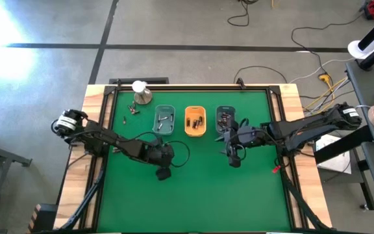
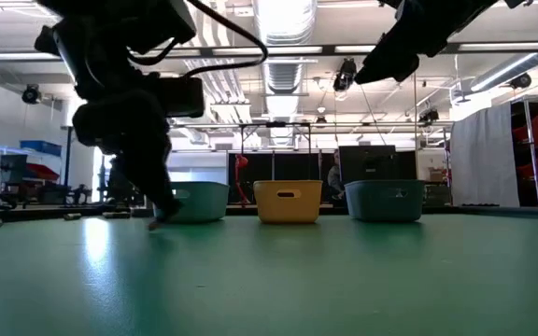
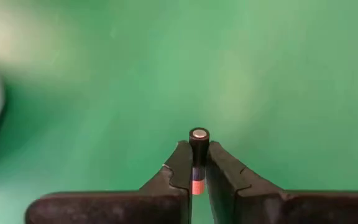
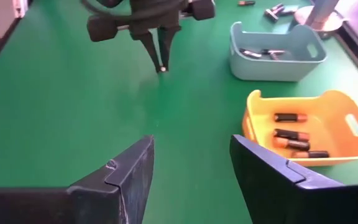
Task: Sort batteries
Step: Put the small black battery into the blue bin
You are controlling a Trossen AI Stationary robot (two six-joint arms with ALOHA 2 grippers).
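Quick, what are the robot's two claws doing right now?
Left gripper: closed on a small dark cylindrical battery with a silvery end.
Right gripper: open, holding nothing.

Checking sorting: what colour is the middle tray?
Yellow-orange middle tray, clearest in the right wrist view.

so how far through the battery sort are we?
Partly done. Batteries already lie in the blue-grey tray, the yellow tray and the third tray. In hand: the left gripper is shut on one battery just above the mat. The right gripper is open and empty. Left: loose batteries near the metal dome.
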